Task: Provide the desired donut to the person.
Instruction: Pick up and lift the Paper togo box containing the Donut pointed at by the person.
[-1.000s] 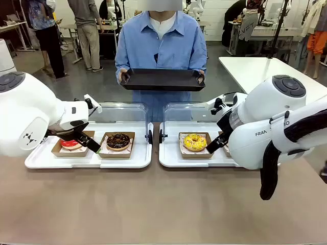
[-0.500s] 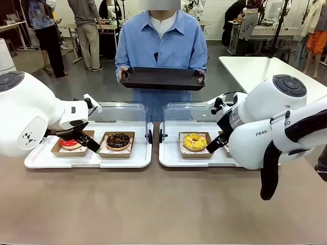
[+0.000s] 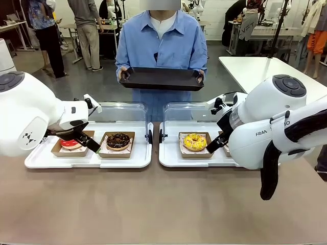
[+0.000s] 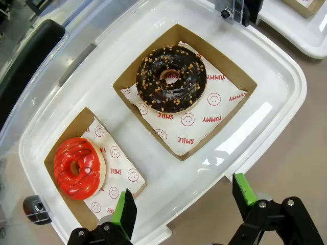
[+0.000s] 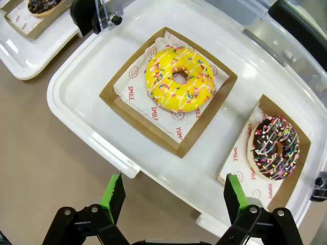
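Left gripper (image 4: pixel 184 196): jaws spread, empty, over near rim of left tray (image 4: pixel 168 173).
In that tray: red donut (image 4: pixel 76 166), chocolate donut (image 4: pixel 171 78).
Right of it: right gripper (image 5: pixel 173 188), jaws spread, empty; yellow donut (image 5: pixel 180 78), sprinkled donut (image 5: pixel 275 148).
Beyond it: person (image 3: pixel 161 41) holding black tray (image 3: pixel 161 79).

The person (image 3: pixel 173 46) stands holding a black tray (image 3: pixel 162 79).

- A matte tan table (image 3: pixel 153 204) spans the foreground
- Beyond it lies a smooth grey floor (image 3: pixel 97 84), brightly and evenly lit
- A white table (image 3: pixel 265 69) stands at the right, one corner turned toward the middle of the room
- Farther back are a white-topped table (image 3: pixel 13 25) at the far left and a cluttered work table (image 3: pixel 271 31) at the far right
- A pale wall (image 3: pixel 217 13) closes the back
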Controlling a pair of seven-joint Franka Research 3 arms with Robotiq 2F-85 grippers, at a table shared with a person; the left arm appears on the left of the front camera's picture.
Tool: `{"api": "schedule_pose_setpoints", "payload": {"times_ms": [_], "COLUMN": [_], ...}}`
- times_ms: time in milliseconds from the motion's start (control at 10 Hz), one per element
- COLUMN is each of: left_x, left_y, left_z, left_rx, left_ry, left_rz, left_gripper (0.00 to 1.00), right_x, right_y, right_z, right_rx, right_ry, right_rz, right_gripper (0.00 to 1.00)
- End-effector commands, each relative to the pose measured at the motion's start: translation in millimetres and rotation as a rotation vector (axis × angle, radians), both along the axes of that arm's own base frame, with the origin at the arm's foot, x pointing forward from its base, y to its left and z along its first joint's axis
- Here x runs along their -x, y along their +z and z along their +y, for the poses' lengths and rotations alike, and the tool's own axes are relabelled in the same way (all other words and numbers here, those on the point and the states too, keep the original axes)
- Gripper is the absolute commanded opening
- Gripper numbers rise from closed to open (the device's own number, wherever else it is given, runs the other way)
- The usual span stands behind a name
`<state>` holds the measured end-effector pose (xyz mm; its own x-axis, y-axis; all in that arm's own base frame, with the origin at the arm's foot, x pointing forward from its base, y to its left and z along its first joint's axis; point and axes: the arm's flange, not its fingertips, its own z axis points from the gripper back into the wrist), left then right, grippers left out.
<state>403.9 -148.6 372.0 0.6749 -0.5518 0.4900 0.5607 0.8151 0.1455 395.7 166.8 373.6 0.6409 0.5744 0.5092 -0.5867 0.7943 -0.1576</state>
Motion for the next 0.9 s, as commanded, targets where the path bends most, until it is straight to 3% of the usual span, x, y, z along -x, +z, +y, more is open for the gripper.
{"api": "schedule_pose_setpoints", "payload": {"times_ms": [0,200,300,800], "left_x": [0,0,6,36], "left_y": [0,0,21,187], "left_z": [0,0,0,-7], "left_rx": [0.000,0.000,-0.004,-0.028], "left_ry": [0.000,0.000,0.016,-0.015], "left_rz": [0.000,0.000,0.011,0.003], "left_gripper": [1.00,1.00,1.00,1.00], "right_x": [0,0,8,66], "right_y": [0,0,24,174], "right_z": [0,0,1,-6], "right_rx": [0.000,0.000,0.019,0.044], "right_ry": [0.000,0.000,-0.003,-0.036], "right_rz": [0.000,0.000,-0.010,-0.026], "right_gripper": [1.00,1.00,1.00,1.00]}}
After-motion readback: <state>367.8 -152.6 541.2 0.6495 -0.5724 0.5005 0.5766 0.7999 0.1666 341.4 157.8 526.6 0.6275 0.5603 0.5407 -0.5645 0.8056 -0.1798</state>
